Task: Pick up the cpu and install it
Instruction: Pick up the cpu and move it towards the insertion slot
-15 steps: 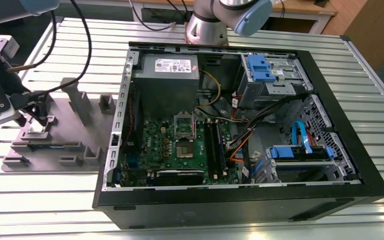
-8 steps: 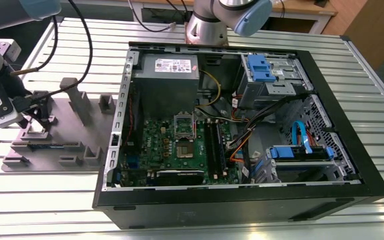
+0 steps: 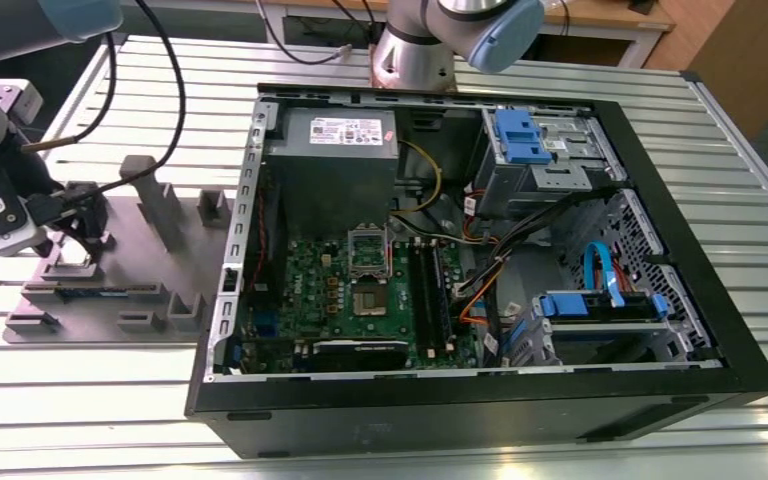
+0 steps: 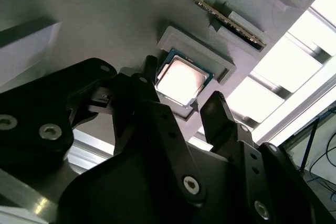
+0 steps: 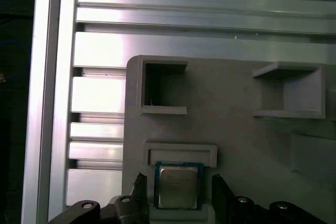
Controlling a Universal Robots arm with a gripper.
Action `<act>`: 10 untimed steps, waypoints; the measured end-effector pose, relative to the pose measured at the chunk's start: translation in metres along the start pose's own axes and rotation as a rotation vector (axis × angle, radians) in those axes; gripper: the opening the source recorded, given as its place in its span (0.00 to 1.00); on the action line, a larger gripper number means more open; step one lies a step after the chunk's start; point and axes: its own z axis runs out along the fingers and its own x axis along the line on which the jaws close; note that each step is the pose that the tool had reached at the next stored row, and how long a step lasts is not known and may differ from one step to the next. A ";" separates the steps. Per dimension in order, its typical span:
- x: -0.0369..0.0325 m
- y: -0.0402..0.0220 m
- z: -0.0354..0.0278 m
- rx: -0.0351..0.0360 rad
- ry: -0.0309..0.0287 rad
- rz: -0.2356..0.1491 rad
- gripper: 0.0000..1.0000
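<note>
The cpu (image 5: 178, 186) is a small square chip with a pale metal top and a greenish rim. It lies flat in a shallow recess of the grey fixture plate (image 5: 236, 140), and the second wrist view shows the cpu (image 4: 181, 81) there too. My gripper (image 5: 178, 203) hovers just above it, open, with one dark finger on each side of the chip and a small gap at both. In the exterior view, my gripper (image 3: 71, 240) hangs over the plate's left part, left of the open computer case. The dark socket (image 3: 365, 298) sits on the green motherboard inside the case.
The fixture plate (image 3: 131, 270) carries upright grey holders (image 3: 157, 205) and a memory stick (image 4: 210, 9) in a slot. The black case (image 3: 491, 250) holds a grey power supply (image 3: 337, 150), cables and blue drive brackets (image 3: 598, 305). Everything rests on a slatted metal table (image 3: 704, 110).
</note>
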 end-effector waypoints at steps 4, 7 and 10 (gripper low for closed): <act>0.0000 -0.0001 0.0026 0.0003 0.0005 0.000 0.60; -0.0015 -0.0003 0.0035 0.0005 0.0004 0.000 0.60; -0.0019 -0.0003 0.0049 0.0006 0.0004 0.000 0.60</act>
